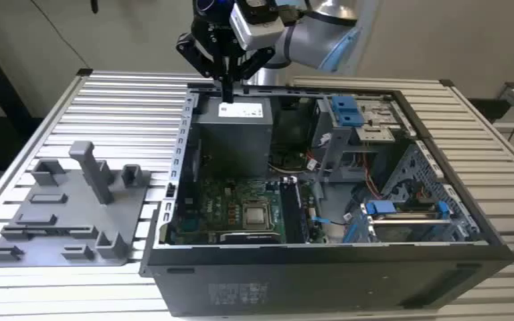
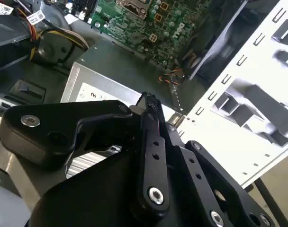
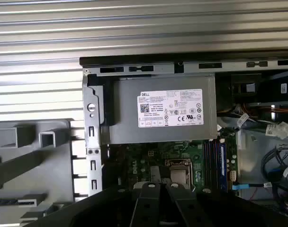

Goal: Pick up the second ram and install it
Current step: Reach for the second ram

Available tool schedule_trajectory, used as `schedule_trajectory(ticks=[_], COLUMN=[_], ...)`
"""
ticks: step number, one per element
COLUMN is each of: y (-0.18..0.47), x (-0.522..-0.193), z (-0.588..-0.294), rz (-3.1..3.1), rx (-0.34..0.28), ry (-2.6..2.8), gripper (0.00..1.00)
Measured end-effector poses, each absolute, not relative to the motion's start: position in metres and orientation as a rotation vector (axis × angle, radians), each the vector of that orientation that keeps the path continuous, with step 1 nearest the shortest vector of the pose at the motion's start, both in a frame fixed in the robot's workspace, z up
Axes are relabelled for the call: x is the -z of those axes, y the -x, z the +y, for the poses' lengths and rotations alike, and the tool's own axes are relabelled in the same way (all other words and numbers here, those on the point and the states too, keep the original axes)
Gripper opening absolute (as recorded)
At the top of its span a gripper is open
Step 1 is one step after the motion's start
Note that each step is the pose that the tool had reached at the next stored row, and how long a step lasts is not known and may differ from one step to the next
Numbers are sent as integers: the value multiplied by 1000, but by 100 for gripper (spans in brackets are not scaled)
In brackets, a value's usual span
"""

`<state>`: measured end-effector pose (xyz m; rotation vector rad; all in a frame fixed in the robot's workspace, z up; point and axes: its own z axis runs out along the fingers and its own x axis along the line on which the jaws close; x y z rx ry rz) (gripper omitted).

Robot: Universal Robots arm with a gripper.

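Slatted table (image 1: 123,100); end effector (image 1: 228,99) above computer case (image 1: 328,281).

A black pincer (image 1: 227,92) sits on a silver arm (image 1: 315,33) with a pale blue joint cap. The bench (image 1: 105,100) is silvery white, striped with parallel ribs. The tray (image 1: 61,224) is plain mid-grey. The computer case (image 1: 328,281) is black outside and dull grey metal inside. Its motherboard (image 1: 225,210) is green, speckled with small dark and silvery parts. The power supply (image 1: 235,137) is grey, with a white label printed in black. Latches (image 1: 348,110) are bright blue. In the second wrist view, wires (image 2: 63,38) are yellow and orange.
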<state>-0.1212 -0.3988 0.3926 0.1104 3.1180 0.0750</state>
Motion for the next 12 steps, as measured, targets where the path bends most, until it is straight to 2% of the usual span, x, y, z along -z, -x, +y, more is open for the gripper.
schedule_trajectory(ticks=[12], y=[124], x=[-393], z=[-399], rz=[3118], rx=[-75], ry=[-110], gripper=[11])
